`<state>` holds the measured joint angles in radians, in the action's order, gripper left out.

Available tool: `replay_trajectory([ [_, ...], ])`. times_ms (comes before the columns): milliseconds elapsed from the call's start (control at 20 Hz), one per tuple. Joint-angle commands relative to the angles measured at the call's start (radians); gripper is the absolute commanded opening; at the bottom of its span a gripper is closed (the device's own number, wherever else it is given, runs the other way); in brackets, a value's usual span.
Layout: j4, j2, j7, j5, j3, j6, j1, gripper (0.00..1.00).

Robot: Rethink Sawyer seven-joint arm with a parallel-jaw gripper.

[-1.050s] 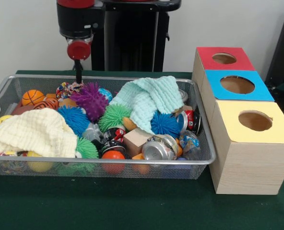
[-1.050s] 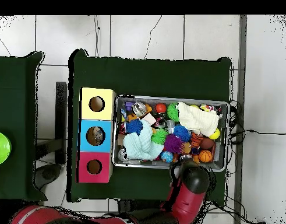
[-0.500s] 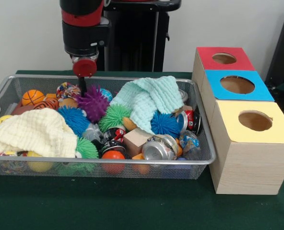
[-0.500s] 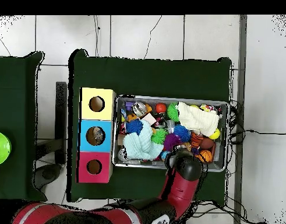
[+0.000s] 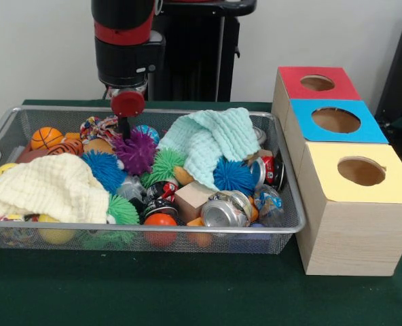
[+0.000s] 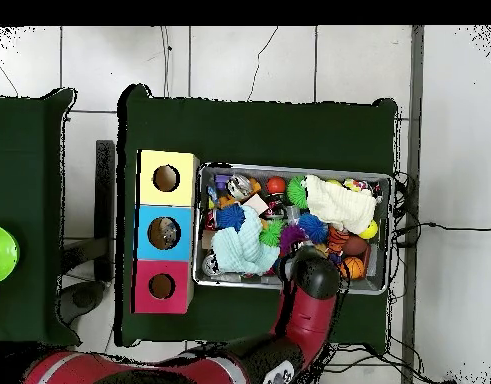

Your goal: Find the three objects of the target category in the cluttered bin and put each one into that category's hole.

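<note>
A wire bin (image 5: pixel 24 234) holds a jumble of toys, cans and cloths. My gripper (image 5: pixel 125 130) hangs over the bin's back left part, its tip down on top of a purple spiky ball (image 5: pixel 136 153). Whether it is open or shut does not show. Around that ball lie a blue spiky ball (image 5: pixel 104 168), a green one (image 5: pixel 162 165) and a second blue one (image 5: pixel 233 175). Three boxes with round holes stand beside the bin: red (image 5: pixel 316 83), blue (image 5: pixel 337 121), yellow (image 5: pixel 360 173). In the overhead view the arm (image 6: pixel 311 276) covers the gripper, with the purple spiky ball (image 6: pixel 290 238) at its edge.
A mint cloth (image 5: pixel 211 139) drapes the bin's back right and a cream cloth (image 5: pixel 51 187) its front left. Crushed cans (image 5: pixel 225 209), a wooden block (image 5: pixel 194 198), a small basketball (image 5: pixel 46 137) and a rope toy (image 5: pixel 96 126) lie among the balls.
The arm has come down and shifted toward the picture's right, from above the rope toy onto the purple spiky ball. The ball has been nudged slightly.
</note>
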<state>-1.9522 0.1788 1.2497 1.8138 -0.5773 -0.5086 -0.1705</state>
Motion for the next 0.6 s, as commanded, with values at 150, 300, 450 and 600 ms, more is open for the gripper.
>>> replay_trajectory([
  [150,0.119,0.046,0.376,-0.143,0.203,0.041,0.043,1.00],
  [300,0.124,0.058,0.432,-0.220,0.193,0.030,0.056,1.00],
  [450,0.132,0.066,0.472,-0.279,0.185,0.019,0.069,1.00],
  [600,0.136,0.075,0.492,-0.318,0.185,0.008,0.084,1.00],
])
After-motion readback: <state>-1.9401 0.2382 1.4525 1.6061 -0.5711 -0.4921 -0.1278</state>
